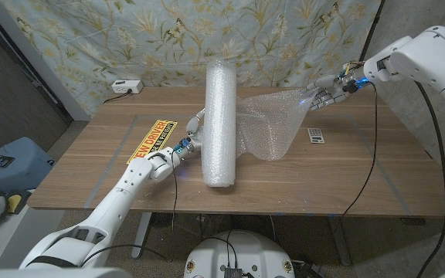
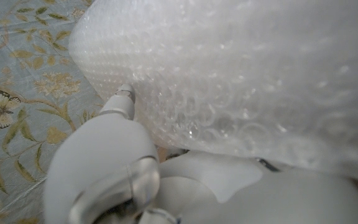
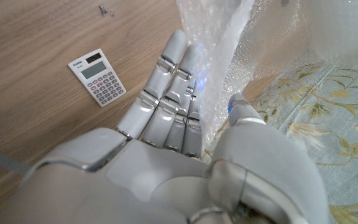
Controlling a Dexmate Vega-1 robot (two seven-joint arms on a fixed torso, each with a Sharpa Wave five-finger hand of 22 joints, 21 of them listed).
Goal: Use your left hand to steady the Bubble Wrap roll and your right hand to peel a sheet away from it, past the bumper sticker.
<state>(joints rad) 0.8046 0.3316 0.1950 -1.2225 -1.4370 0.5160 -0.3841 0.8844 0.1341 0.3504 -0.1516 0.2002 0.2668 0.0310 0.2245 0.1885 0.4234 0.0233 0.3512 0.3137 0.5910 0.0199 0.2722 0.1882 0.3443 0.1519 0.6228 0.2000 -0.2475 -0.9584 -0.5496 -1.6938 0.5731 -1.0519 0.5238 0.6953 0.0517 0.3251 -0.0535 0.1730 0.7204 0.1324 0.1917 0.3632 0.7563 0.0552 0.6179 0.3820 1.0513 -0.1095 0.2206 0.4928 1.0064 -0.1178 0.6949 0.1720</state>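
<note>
Left hand [image 1: 188, 137] presses spread fingers on the Bubble Wrap roll [image 1: 219, 123] while the right hand [image 1: 324, 94], fingers pinching the sheet [image 1: 273, 123], should pull farther.

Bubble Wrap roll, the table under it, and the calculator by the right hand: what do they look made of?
Bubble Wrap roll: clear, glossy plastic film, going by the rows of small air bubbles and the table showing through the peeled sheet. Table: wood or wood-look laminate, matte, with visible grain lines. Calculator: probably hard plastic, light casing with grey keys.
</note>
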